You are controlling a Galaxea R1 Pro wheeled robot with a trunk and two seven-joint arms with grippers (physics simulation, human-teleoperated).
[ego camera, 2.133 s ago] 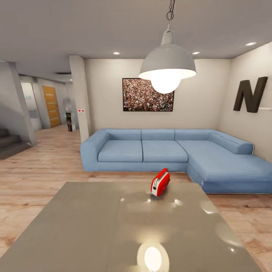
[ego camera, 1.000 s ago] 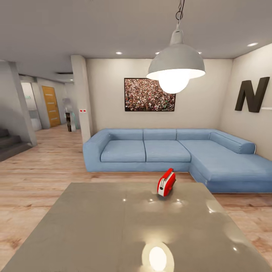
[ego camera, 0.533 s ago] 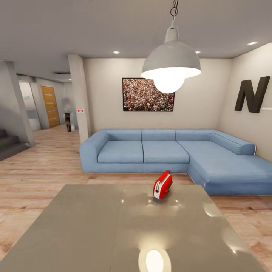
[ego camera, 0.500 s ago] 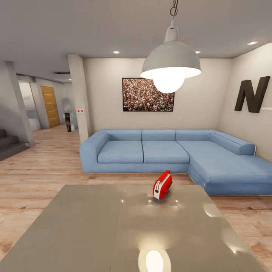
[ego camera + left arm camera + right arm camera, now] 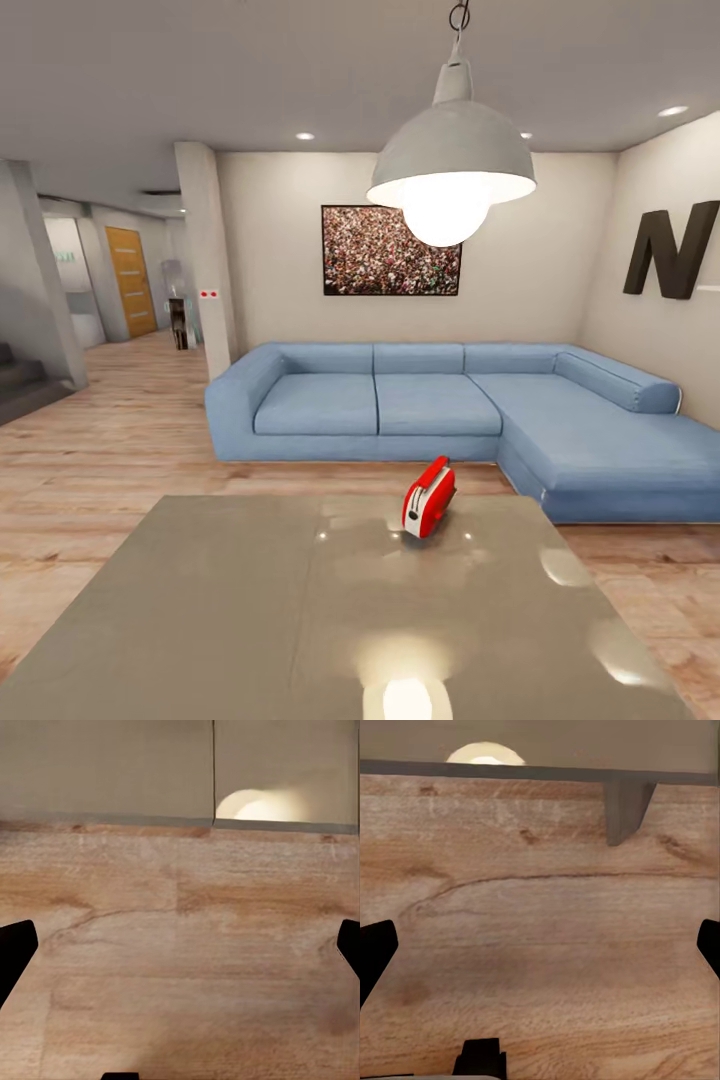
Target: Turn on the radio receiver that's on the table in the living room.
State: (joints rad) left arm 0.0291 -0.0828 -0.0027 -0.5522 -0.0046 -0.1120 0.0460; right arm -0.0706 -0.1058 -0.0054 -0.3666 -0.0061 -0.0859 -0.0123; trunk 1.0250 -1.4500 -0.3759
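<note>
the radio receiver point(image 5: 428, 498), a small glossy hard box that looks light and likely to slide if prodded, stands on the surface point(image 5: 250, 600) well beyond both hands point(image 5: 180, 952) point(image 5: 540, 952), each spread wide and empty above the floor.

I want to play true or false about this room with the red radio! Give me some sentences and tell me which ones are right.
1. The radio receiver stands on the table. True.
2. The sofa behind the table is green. False: it is blue.
3. A gripper is holding the radio receiver. False: nothing touches it; the left gripper and right gripper are both open over the wood floor.
4. A lit pendant lamp hangs above the table. True.
5. The framed picture hangs on the wall behind the sofa. True.
6. The radio receiver sits at the near edge of the table. False: it is near the far edge, toward the sofa.
</note>
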